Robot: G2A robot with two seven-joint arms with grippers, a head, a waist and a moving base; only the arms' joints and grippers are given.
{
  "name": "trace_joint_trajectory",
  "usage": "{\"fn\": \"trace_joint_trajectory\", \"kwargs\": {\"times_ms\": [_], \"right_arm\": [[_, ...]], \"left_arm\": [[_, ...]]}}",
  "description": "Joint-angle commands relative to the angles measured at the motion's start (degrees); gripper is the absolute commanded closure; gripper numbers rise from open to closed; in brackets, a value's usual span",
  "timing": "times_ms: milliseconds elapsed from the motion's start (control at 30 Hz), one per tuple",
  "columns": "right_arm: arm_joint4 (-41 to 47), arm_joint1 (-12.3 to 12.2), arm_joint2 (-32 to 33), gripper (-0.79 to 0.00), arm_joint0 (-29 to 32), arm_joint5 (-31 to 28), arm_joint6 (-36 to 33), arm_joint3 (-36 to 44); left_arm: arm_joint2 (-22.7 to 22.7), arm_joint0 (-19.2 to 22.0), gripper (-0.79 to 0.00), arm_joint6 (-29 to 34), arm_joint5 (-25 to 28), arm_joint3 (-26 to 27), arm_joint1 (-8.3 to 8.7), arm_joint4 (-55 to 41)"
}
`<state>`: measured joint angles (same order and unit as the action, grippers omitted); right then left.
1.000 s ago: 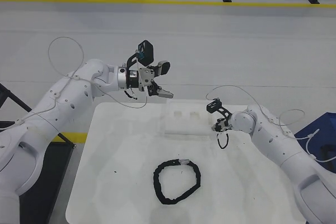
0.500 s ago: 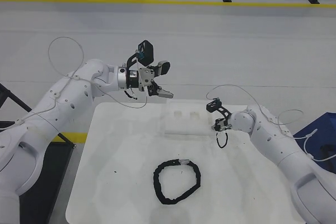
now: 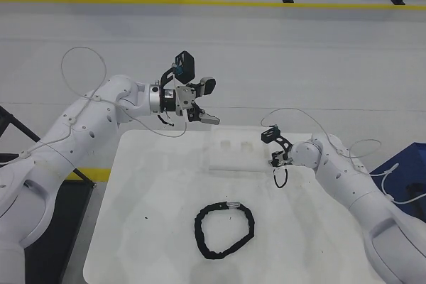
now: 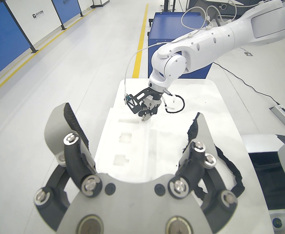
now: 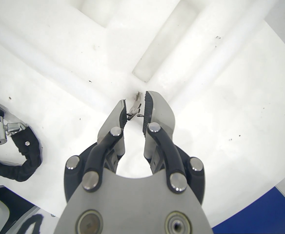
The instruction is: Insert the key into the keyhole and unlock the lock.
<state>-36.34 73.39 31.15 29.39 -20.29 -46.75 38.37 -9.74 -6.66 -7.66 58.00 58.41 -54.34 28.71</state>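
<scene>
Bright, even overhead light washes out the white worktop (image 3: 149, 213) — shadows faint and soft; wrist views bow at their edges.

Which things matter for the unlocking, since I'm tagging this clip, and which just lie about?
Job: key, between the right arm's fingers; chain lock on the table.
Lying about: white foam block; blue cabinet past the table.
</scene>
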Motion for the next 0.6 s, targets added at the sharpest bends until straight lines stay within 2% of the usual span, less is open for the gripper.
{"fn": "trace_joint_trajectory", "kwargs": {"times_ms": [0, 67, 567], "right_arm": [[-0.2, 0.2, 0.0, -0.018, 0.0, 0.1, 0.0, -0.3], [-0.5, 0.4, 0.0, 0.0, 0.0, 0.2, 0.0, -0.6], [-2.3, 1.9, 0.8, 0.0, -1.2, 1.1, 0.9, -3.2]], "left_arm": [[0.0, 0.0, -0.785, 0.0, 0.0, 0.0, 0.0, 0.0], [0.0, 0.0, -0.785, 0.0, 0.0, 0.0, 0.0, 0.0], [0.0, 0.0, -0.785, 0.0, 0.0, 0.0, 0.0, 0.0]]}}
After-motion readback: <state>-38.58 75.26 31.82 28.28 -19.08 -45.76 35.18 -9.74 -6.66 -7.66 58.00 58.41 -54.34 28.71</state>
